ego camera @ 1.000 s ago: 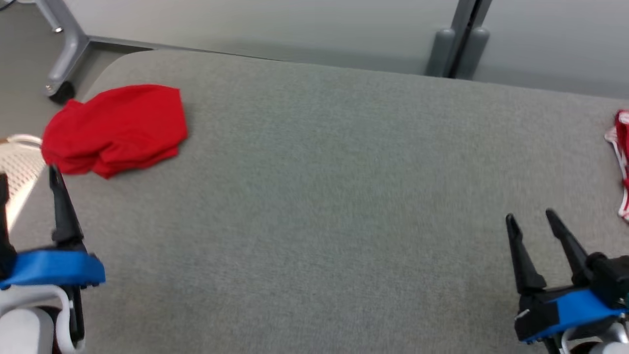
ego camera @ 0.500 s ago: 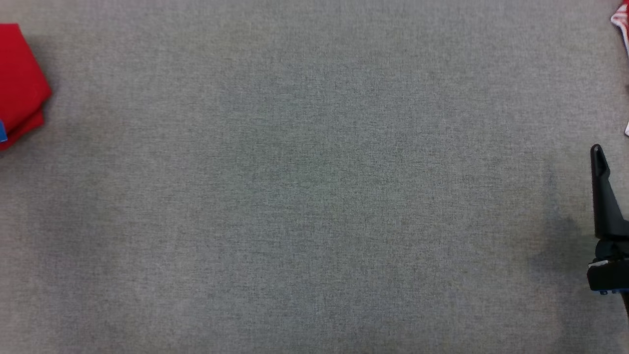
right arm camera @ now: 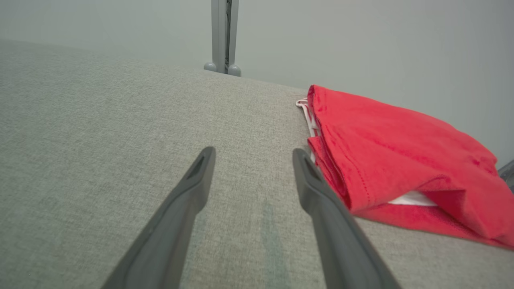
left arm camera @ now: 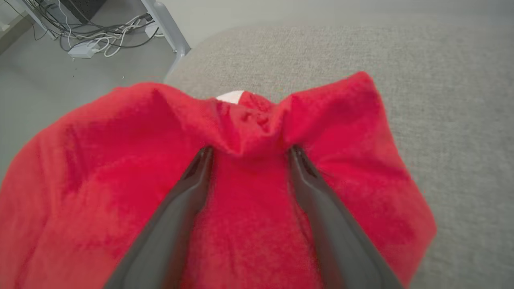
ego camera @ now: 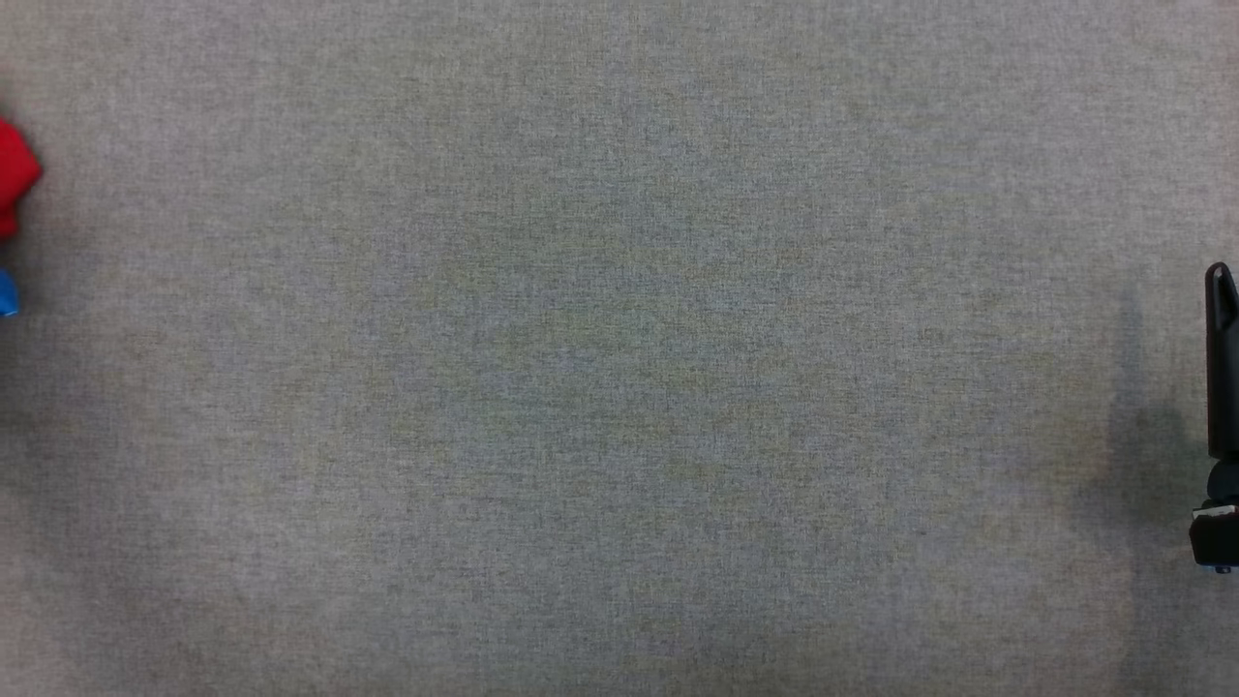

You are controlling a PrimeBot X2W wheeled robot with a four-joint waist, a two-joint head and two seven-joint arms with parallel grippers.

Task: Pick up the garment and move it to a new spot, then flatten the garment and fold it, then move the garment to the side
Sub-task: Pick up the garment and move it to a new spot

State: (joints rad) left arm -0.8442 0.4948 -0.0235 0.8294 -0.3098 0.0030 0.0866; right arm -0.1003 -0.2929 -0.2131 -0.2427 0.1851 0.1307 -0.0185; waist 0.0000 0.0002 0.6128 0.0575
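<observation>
A crumpled red garment [left arm camera: 100, 160] lies at the table's left end, and a sliver of it [ego camera: 15, 179] shows at the head view's left edge. My left gripper [left arm camera: 251, 150] is open and down on this cloth, with a raised fold bunched between its spread fingertips. A small blue part of that gripper [ego camera: 5, 290] sits just below the red sliver. My right gripper [right arm camera: 253, 153] is open over bare grey table, holding nothing; one of its fingers [ego camera: 1222, 368] shows at the head view's right edge. Just right of it lies a second red garment [right arm camera: 401, 148] with white trim, loosely folded.
The grey fabric-covered table [ego camera: 619, 387] spreads wide between the two arms. Beyond its rounded left corner are a metal leg [left arm camera: 168, 28] and floor cables [left arm camera: 84, 44]. A grey post [right arm camera: 224, 36] stands behind the far edge.
The head camera has dipped toward the table, so the wall and far edge have left the picture. Both grippers and the left red garment now sit at the picture's side edges.
</observation>
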